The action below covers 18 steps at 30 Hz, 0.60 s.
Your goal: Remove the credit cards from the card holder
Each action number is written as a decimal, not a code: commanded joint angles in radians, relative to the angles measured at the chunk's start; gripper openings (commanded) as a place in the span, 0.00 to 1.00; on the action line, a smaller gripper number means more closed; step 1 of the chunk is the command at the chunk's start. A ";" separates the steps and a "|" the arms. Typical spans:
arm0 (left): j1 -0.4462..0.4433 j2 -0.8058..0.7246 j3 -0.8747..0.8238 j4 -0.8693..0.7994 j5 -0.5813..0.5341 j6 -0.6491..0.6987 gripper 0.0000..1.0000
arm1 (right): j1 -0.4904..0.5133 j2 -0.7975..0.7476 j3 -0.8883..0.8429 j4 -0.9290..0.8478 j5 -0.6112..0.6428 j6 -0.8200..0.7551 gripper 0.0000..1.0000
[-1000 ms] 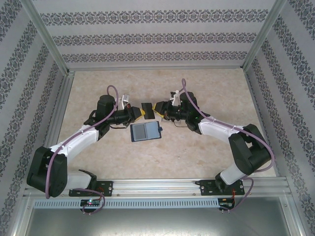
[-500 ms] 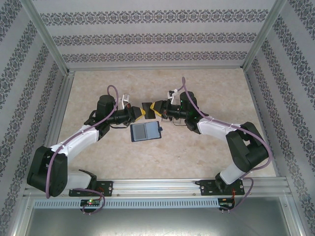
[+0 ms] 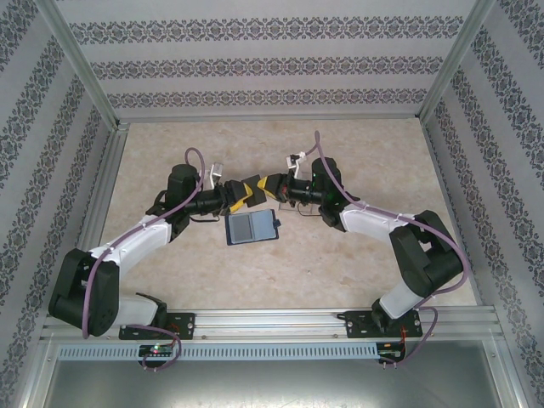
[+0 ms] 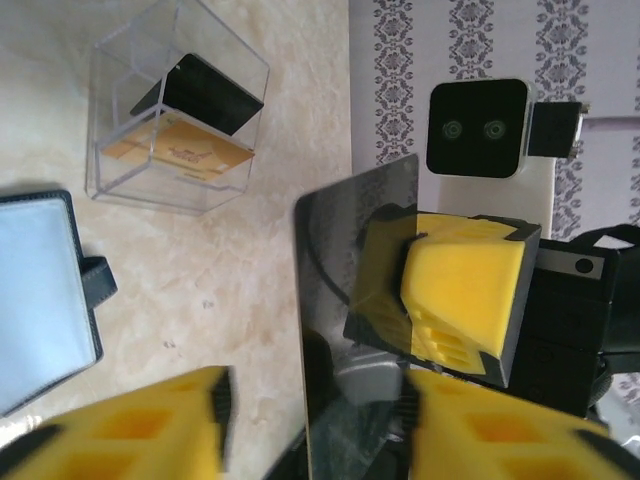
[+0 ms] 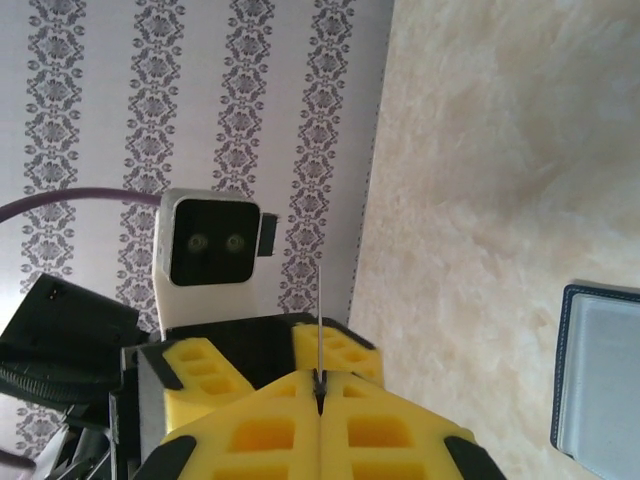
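Dark card [image 3: 249,189] was held in the air over the middle of the table [image 3: 382,153], between the two grippers and clear of the surface. It lay roughly level, broad face up. The right wrist view caught it edge-on, as a thin line. Its long axis seemed to run front to back, across the line between the grippers and a little skewed; the exact angle was hard to read.

Right gripper [image 5: 318,385] was fully closed, pinching one edge of the card. Left gripper [image 3: 236,195] stood about half open, fingers either side of the other edge with a clear gap and no grip. Judged to be a handover, left to right.

Card holder [image 3: 251,228] lay open and flat just nearer than the card, toward the table's near edge, pale inner panel up and tab to the right.

Clear box [image 4: 175,110] on the table held a tan card [image 4: 180,150] and another dark one, probably the drop-off point.
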 commanded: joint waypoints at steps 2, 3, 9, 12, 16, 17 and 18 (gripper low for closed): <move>0.010 -0.002 0.005 -0.019 0.009 0.031 0.65 | -0.029 -0.031 0.013 -0.006 -0.053 -0.044 0.00; 0.015 -0.009 0.007 -0.037 0.005 0.040 0.66 | -0.040 -0.041 0.022 -0.038 -0.063 -0.068 0.00; 0.027 -0.044 0.032 -0.131 -0.010 0.101 0.78 | -0.064 -0.110 0.182 -0.554 0.001 -0.476 0.00; 0.029 -0.059 0.034 -0.154 -0.018 0.118 0.78 | -0.063 -0.124 0.270 -0.793 0.122 -0.729 0.00; 0.029 -0.087 0.034 -0.193 -0.034 0.149 0.78 | -0.061 -0.131 0.319 -0.944 0.297 -1.018 0.00; 0.028 -0.095 0.037 -0.209 -0.042 0.158 0.79 | -0.061 -0.131 0.322 -0.966 0.332 -1.090 0.00; 0.029 -0.104 0.042 -0.234 -0.054 0.172 0.90 | -0.059 -0.131 0.330 -0.991 0.361 -1.173 0.00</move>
